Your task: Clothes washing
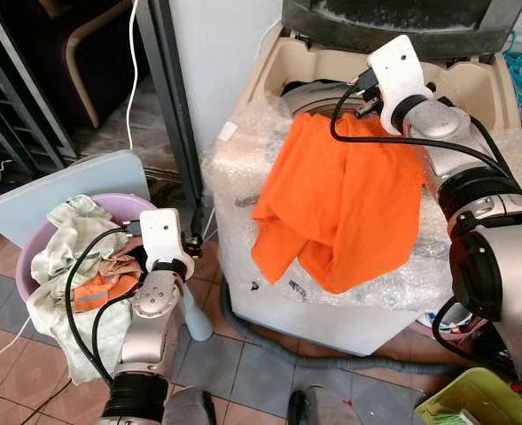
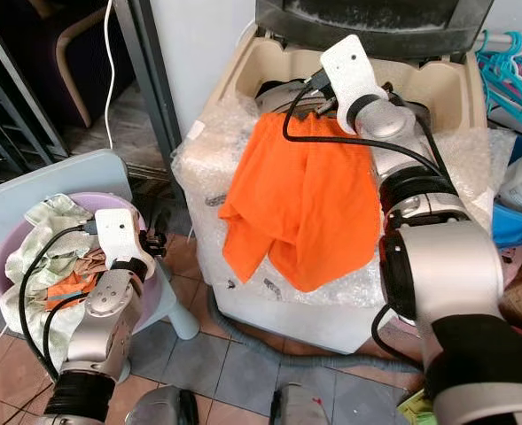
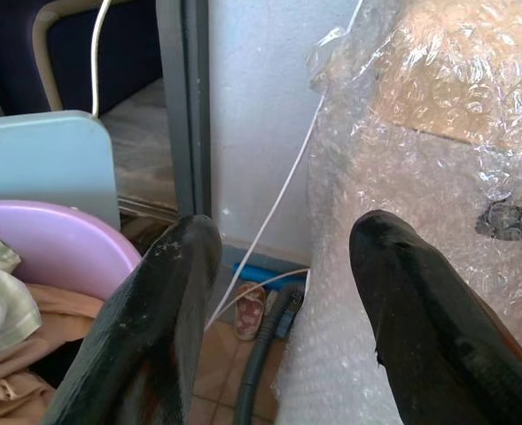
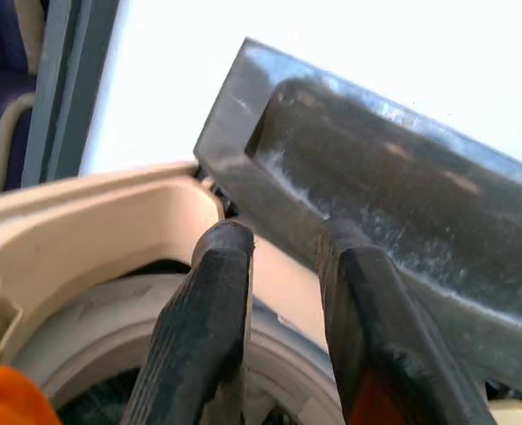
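While the orange cloth [image 1: 336, 208] is hanging over the front rim of the washing machine [image 1: 269, 66], with most of it draped down the bubble-wrapped front, the loading is looking barely begun: judging from the head views, this piece is not yet inside the drum and the rest is waiting. In the left eye view, the right gripper [image 1: 364, 88] is reaching over the machine's open top just above the cloth's upper edge, and the left gripper [image 1: 192, 241] is sitting beside the purple basin [image 1: 26, 252]. That basin is holding a heap of pale green, beige and orange clothes [image 1: 74, 239].

In the left wrist view, the left fingers [image 3: 420, 319] are standing spread with nothing between them, the basin's rim to one side and the bubble wrap [image 3: 438, 133] to the other.

In the right wrist view, the right fingers [image 4: 203, 328] are pointing over the drum toward the raised lid [image 4: 367, 195], a narrow gap between them; a spot of orange is showing by one finger, so I cannot tell whether they are pinching the cloth.
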